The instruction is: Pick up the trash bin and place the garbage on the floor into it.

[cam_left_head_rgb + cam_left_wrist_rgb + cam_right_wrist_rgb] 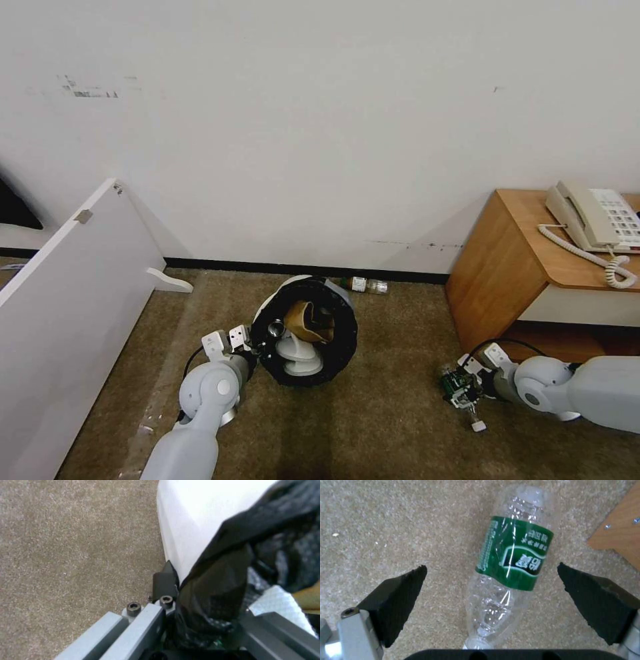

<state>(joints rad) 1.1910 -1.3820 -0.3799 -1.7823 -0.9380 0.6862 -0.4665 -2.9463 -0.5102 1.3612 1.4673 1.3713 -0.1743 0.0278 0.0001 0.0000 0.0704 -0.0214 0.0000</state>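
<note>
The left gripper (259, 341) is clamped on the bag-lined rim of the trash bin (308, 331), holding it tilted with its mouth toward the camera; a brown paper bag (308, 321) and white slippers (299, 357) sit inside. The right gripper (491, 590) hangs wide open over a green-labelled bottle (510, 555) lying on the carpet (373, 427) beside the wooden cabinet (497, 267), pads either side, apart from it. The step in hand is collecting this bottle (1 more lies by the wall): next, descend and close on its crushed body.
</note>
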